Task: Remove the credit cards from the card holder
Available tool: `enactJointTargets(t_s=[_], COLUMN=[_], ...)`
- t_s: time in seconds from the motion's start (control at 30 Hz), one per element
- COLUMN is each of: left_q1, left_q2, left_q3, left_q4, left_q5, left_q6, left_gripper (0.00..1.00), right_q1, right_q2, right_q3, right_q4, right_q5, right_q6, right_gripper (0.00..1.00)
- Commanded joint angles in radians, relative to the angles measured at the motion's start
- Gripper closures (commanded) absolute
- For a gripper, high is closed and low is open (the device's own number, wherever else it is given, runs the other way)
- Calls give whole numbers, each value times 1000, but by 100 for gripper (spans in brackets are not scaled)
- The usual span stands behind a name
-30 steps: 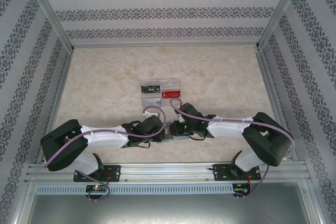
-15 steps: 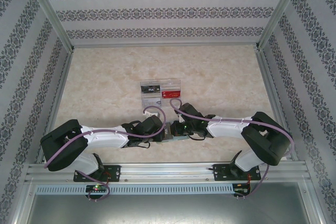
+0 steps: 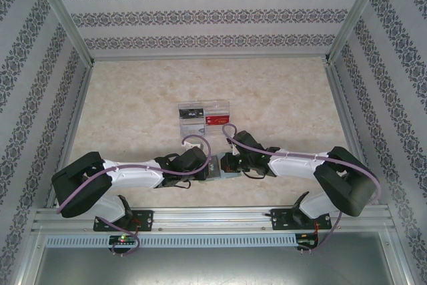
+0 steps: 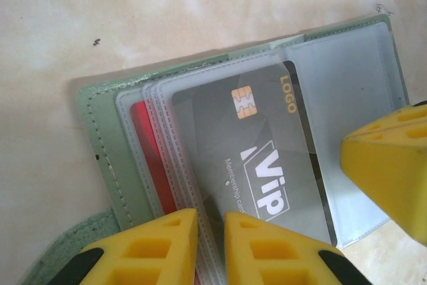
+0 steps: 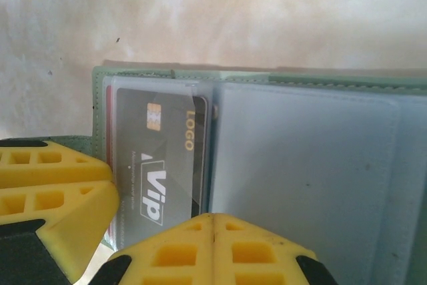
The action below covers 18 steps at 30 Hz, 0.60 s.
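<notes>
The card holder [image 3: 215, 171] lies open on the table between both grippers, green outside [image 4: 93, 138] and pale blue-grey inside [image 5: 300, 178]. In its clear sleeves sit a grey VIP credit card [image 4: 267, 145] [image 5: 160, 165] and, under it, a red card [image 4: 150, 151]. My left gripper [image 4: 211, 248] [image 3: 207, 167] is at the sleeves' stitched edge. Its fingers stand a narrow gap apart, and the sleeve edges show in that gap. My right gripper [image 5: 213, 228] [image 3: 225, 165] is shut, with its tips over the line between the grey card and the blue-grey flap. One right finger [image 4: 393, 171] shows beside the empty sleeve.
A clear divided tray [image 3: 215, 108] stands just beyond the grippers, with a red card [image 3: 217, 120] and a dark item [image 3: 191, 113] in it. Patterned walls and metal rails [image 3: 213, 218] enclose the marbled table.
The right arm's elbow has swung outward and toward the near edge. Both grippers have stayed at the card holder, and the left arm has barely moved.
</notes>
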Motion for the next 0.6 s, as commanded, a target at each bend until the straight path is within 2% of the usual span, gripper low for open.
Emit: enactJointTargets(t_s=[0.0,0.1,0.2,0.27,0.57], left_q1=[13,13,13,13,13], left_q2=[20,20,23,26,31], left_q3=[14,17,17,18,18], left_q4=[-40,-41,-43,-43,-39], left_q5=[3,6,5,4,8], left_q6=[-12,-9,-7,-9,-9], left_gripper=[80,83,85,85,85], right_q1=[-10,-10,-3,9,25], right_q2=[-25,-28,-36,-42,25], right_q3=[-19,-20,-12,2,48], right_q4=[-10,7,24,19,1], right_q5=[12,-10,-24,-21,-16], right_q6=[-5,-7,-6,-12,-24], right_gripper=[100,100,89,87,84])
